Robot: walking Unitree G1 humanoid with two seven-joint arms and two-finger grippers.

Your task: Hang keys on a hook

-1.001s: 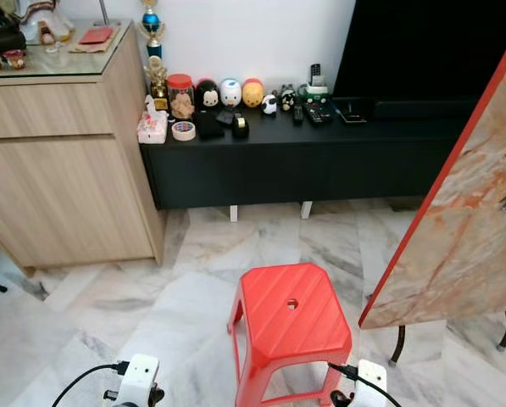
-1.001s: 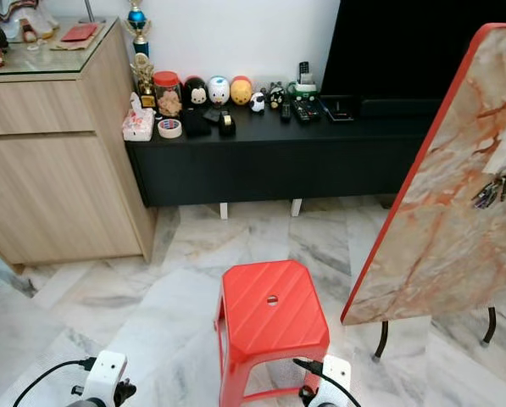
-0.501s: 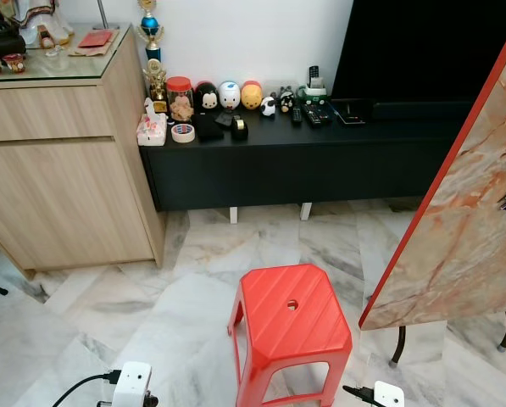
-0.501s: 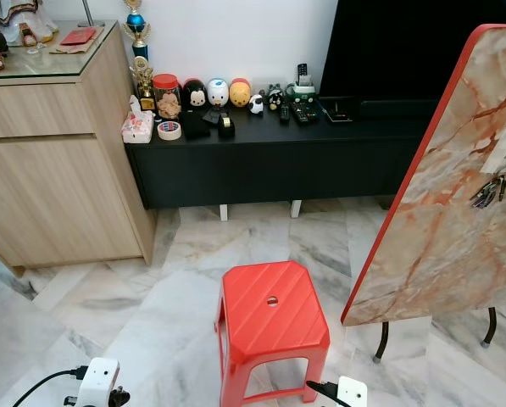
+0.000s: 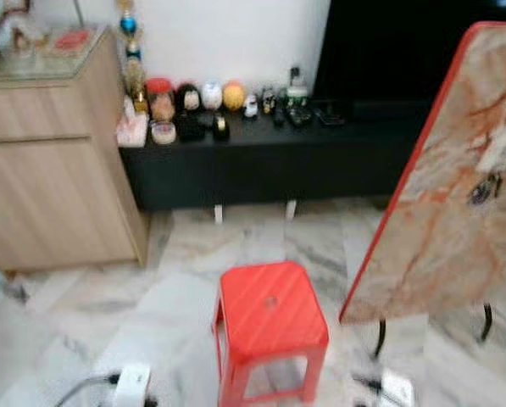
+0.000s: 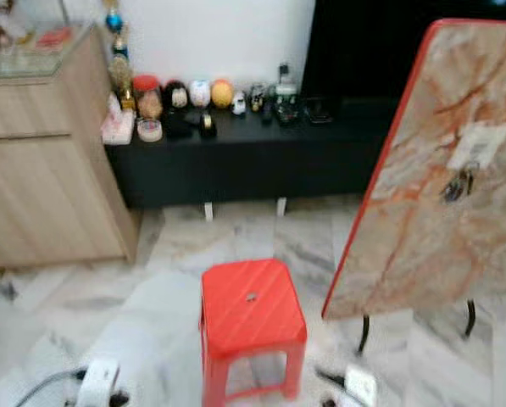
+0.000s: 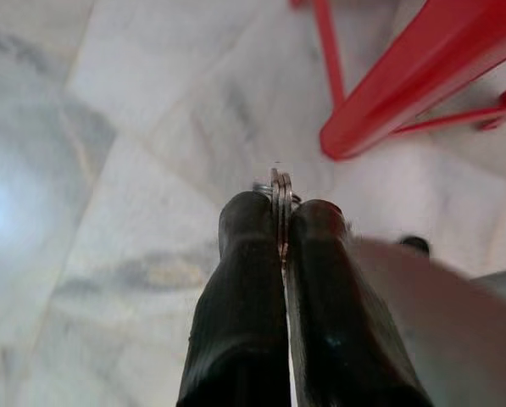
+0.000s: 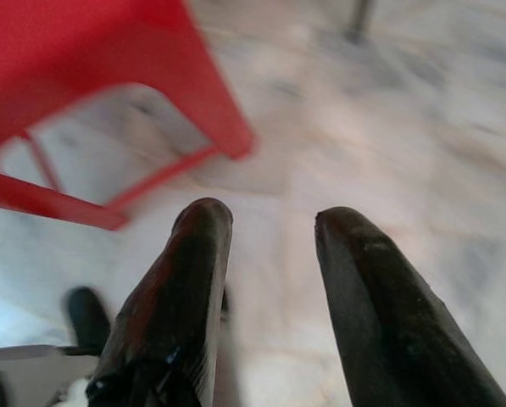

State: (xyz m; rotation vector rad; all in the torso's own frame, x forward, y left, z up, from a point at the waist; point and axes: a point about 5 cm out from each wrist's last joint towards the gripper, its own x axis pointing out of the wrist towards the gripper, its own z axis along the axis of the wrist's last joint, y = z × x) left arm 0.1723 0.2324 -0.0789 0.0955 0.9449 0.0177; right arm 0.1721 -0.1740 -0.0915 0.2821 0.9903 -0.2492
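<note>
Marble floor (image 5: 91, 314) fills the lower frame, blurred. Low above it, the left gripper (image 7: 280, 222) has its fingers pressed together on a metal key ring (image 7: 280, 191), whose edge pokes out between the tips; the right gripper (image 8: 265, 222) hangs with fingers spread and nothing between them. At lower centre stands a red plastic stool (image 5: 269, 309). At right leans a marble-patterned board (image 6: 430, 170) where a bunch of keys (image 6: 458, 181) hangs. Beyond runs a black low cabinet (image 5: 261, 157).

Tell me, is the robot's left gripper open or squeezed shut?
Shut. In the left wrist view the left gripper has its two black fingers pressed together, pinching a thin metal key ring between the tips.
</note>
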